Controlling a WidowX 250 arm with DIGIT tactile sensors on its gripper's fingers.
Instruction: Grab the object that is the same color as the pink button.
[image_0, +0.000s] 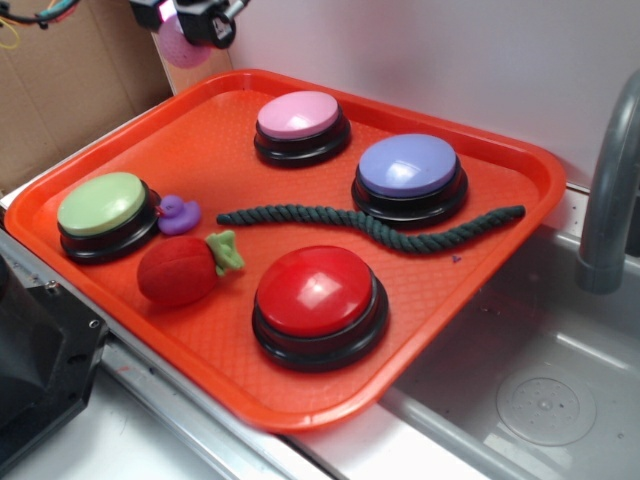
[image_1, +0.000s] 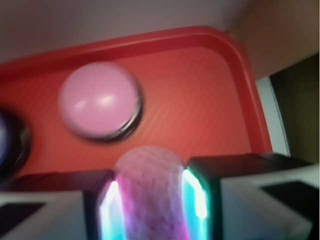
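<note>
My gripper (image_0: 200, 30) hangs high above the tray's far left corner, shut on the small pink dimpled ball (image_0: 183, 47). In the wrist view the ball (image_1: 150, 192) fills the gap between the two glowing fingers (image_1: 197, 197). The pink button (image_0: 299, 120) sits on the orange tray (image_0: 110, 150) at the back; in the wrist view the pink button (image_1: 98, 99) lies below and ahead of the held ball.
On the tray also stand a lavender-blue button (image_0: 409, 172), a red button (image_0: 317, 298) and a green button (image_0: 104, 210), with a purple duck (image_0: 178, 213), a red plush strawberry (image_0: 184, 268) and a dark green rope (image_0: 380, 226). A grey faucet (image_0: 610, 190) and sink are at the right.
</note>
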